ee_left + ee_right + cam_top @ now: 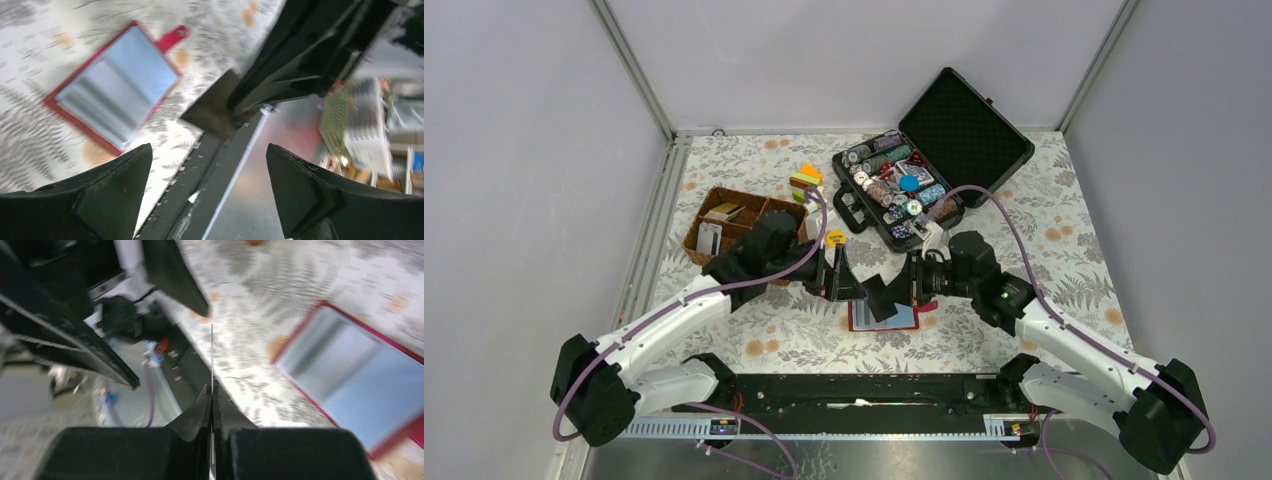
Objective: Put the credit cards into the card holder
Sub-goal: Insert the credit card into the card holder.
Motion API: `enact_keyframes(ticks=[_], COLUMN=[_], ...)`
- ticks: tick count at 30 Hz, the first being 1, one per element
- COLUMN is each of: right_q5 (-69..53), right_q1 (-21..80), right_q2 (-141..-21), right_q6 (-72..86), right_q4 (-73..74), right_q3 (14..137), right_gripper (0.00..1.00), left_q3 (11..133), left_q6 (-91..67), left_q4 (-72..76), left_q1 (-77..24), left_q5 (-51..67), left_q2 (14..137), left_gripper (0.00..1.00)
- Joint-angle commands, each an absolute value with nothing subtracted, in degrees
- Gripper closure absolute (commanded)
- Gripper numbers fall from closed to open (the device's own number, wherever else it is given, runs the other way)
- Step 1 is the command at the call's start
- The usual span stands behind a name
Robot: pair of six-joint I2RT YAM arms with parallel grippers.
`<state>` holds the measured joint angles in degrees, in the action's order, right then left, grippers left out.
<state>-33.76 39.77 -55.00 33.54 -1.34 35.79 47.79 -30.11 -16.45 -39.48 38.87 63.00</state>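
dark card (210,112) is clamped by one end in my right fingers (206,407), which are squeezed together on it with most of it sticking out free. it's up in the air just over the edge of the wallet (886,318). the wallet lies open and flat on the worktop (1044,250) between my arms, clear pockets up.

the card looks thin, stiff, nearly weightless and slick, so i'd guess it can pivot or slip if pinched too lightly. i'd hold it by a short end, flat faces between the pads, so the free end leads into a pocket. the wallet looks light and floppy and will probably slide when pushed. my left fingers (842,278) are spread wide on nothing, free to pin it.

count: one card in hand and one wallet. in the one basket (724,190) i can make out a whitish card (710,238) and a tan card (724,211), maybe more. there's one open case (969,125) too, with more chips than i can count.
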Motion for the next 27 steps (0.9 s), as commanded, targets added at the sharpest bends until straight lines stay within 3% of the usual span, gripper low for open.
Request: enact_keyframes(ticks=[1,6,15,27], right_q5=[-12.01,-8.13,-4.39,-6.51], right_q1=[39.64,39.58,39.58,39.55], right_q2=[-55.10,-56.79,-61.44,-66.44], right_q6=[36.67,42.03,46.42,47.67], right_q4=[6.03,1.72,-3.64,-10.39], right_q3=[31.31,26.55,24.23,22.65], right_gripper=[1.00,1.00,1.00,1.00], left_q3=[39.94,33.64,31.62,31.80], left_q6=[-42.52,-51.78,-55.80,-55.95], left_q4=[-8.07,-0.59,5.17,6.95], left_q1=[-39.63,-42.63,-45.26,-45.26], left_q5=[20.55,16.80,12.58,9.50], left_q2=[62.84,66.61,75.29,81.96], left_gripper=[0.11,0.15,0.32,0.40])
